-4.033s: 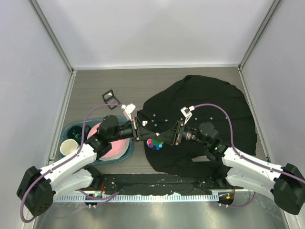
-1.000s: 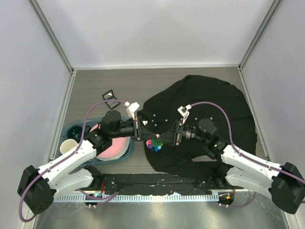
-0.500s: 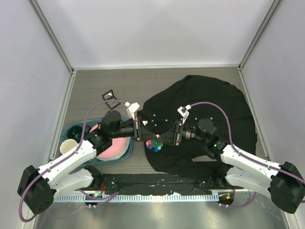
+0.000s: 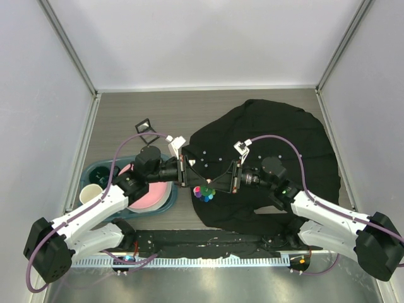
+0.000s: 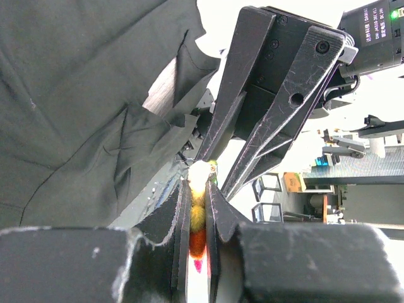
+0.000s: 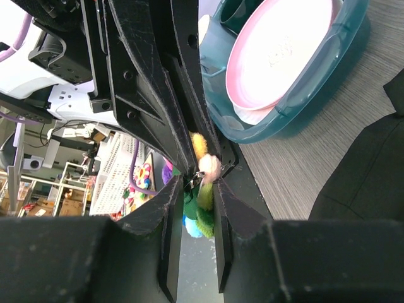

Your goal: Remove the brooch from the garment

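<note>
The brooch (image 4: pixel 203 190), a small flower of coloured fuzzy petals, is at the left edge of the black garment (image 4: pixel 278 136), which lies spread on the right half of the table. My left gripper (image 4: pixel 198 184) comes from the left and is shut on the brooch's yellow and orange petals (image 5: pixel 198 214). My right gripper (image 4: pixel 216 186) comes from the right and is closing on its green petals and metal clasp (image 6: pixel 205 208). The two grippers meet tip to tip. In the left wrist view the garment (image 5: pixel 82 95) hangs to the left. I cannot tell whether the pin is still in the cloth.
A teal basin (image 4: pixel 101 172) holding a pink plate (image 4: pixel 151 197) and a pale cup (image 4: pixel 91 194) stands at the left under my left arm; it also shows in the right wrist view (image 6: pixel 303 95). A small black frame (image 4: pixel 146 129) lies behind it. Grey walls enclose the table.
My left gripper stays shut on the brooch; my right is closing on it. Since four seconds ago both wrists have shifted slightly away from the near edge; in the last second almost nothing moved.
</note>
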Available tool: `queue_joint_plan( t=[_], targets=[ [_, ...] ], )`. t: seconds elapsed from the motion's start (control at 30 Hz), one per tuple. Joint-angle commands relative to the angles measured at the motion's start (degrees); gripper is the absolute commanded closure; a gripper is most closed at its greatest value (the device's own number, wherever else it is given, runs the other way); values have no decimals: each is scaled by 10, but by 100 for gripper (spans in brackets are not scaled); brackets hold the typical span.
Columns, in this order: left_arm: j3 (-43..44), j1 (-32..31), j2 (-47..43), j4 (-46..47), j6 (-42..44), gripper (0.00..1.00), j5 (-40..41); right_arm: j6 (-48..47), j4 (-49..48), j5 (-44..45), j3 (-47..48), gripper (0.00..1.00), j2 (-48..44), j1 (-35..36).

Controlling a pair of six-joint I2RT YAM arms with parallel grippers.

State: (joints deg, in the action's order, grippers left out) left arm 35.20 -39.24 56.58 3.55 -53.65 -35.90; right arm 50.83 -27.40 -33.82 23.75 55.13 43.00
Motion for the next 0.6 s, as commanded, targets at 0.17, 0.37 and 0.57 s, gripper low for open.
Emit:
queue_joint_plan(
  t=[0.17,0.37,0.57],
  targets=[
    [-4,4,3,36,-15,100,6,8,-68,-23,11,74,7,6],
    [-7,4,6,56,-32,100,0,16,-85,-4,14,75,21,8],
    [-14,4,6,68,-41,100,2,25,-93,20,11,77,20,10]
  ],
)
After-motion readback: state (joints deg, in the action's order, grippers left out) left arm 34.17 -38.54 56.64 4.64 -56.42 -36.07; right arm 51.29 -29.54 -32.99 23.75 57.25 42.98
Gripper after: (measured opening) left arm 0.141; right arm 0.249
